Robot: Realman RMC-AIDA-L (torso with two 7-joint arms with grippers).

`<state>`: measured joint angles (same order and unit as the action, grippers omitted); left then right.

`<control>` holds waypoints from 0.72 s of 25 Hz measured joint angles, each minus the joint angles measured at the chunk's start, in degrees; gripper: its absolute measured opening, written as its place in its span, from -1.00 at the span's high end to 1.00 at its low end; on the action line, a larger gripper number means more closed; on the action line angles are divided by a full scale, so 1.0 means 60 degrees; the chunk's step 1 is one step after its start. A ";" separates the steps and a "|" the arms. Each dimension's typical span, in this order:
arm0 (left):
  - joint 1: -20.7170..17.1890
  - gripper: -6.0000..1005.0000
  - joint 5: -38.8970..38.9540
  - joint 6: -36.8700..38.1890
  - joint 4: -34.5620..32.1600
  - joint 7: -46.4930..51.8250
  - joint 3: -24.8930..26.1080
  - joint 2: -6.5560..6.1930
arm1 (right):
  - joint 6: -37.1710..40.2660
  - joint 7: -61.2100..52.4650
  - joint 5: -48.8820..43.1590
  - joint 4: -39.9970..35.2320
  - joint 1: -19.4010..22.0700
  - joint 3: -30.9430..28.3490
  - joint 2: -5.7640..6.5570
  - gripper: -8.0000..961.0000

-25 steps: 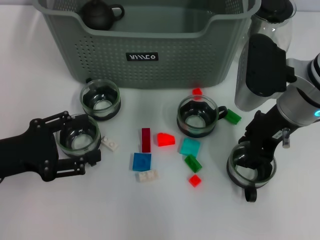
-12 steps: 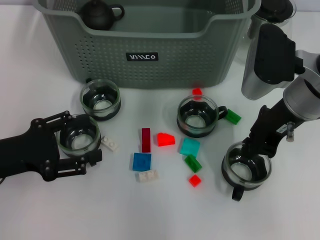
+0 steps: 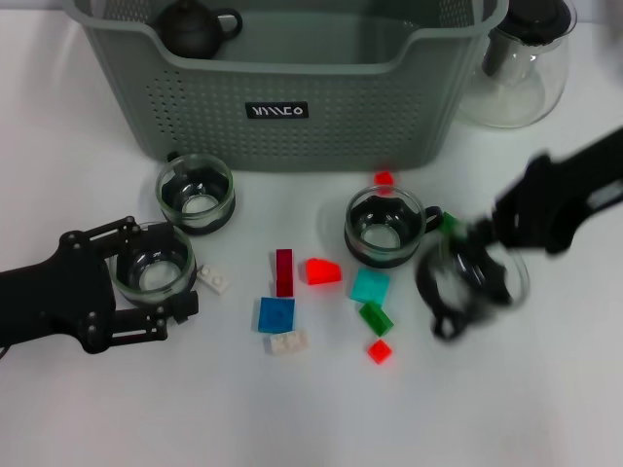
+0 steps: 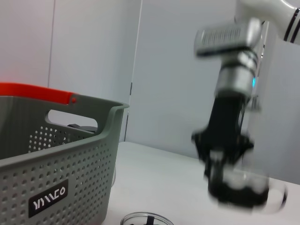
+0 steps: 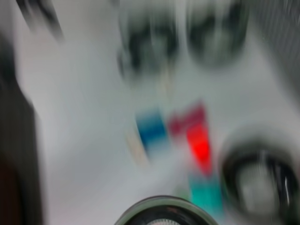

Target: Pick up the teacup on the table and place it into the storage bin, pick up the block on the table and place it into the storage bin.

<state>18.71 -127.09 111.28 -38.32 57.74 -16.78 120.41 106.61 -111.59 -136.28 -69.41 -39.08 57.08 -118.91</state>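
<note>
My left gripper (image 3: 154,268) lies on the table at the left, closed around a glass teacup (image 3: 148,255) that stands on the surface. The right gripper (image 3: 492,243), blurred by motion, is shut on a second teacup (image 3: 465,280) and holds it above the table, right of the blocks. The left wrist view shows that right gripper (image 4: 225,154) with its teacup (image 4: 243,190) hanging below. Loose blocks lie mid-table: dark red (image 3: 283,271), red (image 3: 322,270), teal (image 3: 370,286), blue (image 3: 275,314). The grey-green storage bin (image 3: 389,107) stands at the back.
Two more teacups (image 3: 195,193) (image 3: 384,226) stand in front of the bin. A dark teapot (image 3: 195,27) sits inside it. A glass pitcher (image 3: 516,68) stands at the back right. Small white (image 3: 288,341), green (image 3: 375,317) and red (image 3: 380,351) blocks lie around.
The right gripper has lifted its teacup off the table and swung it left and toward the bin, uncovering the pitcher. The left gripper and its cup have not moved.
</note>
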 joint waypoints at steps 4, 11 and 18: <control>-0.0013 -0.68 0.0000 -0.0001 0.0001 0.0000 0.0028 0.0019 | 0.0474 0.0626 0.2870 -0.0122 0.0204 -0.2490 0.0215 0.87; 0.0076 -0.68 0.0000 -0.0016 0.0102 -0.0009 0.0234 0.0068 | -0.3036 0.0613 0.5216 -0.0556 0.0228 -0.2077 -0.0299 0.87; 0.0097 -0.68 0.0000 -0.0099 0.0246 0.0007 0.0248 0.0097 | -0.8232 -0.3912 0.1563 0.0263 -0.2189 0.1357 -0.0198 0.87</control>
<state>19.30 -127.09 110.69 -36.85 57.78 -15.29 120.99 57.21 -135.07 -126.91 -67.84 -52.22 65.23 -120.09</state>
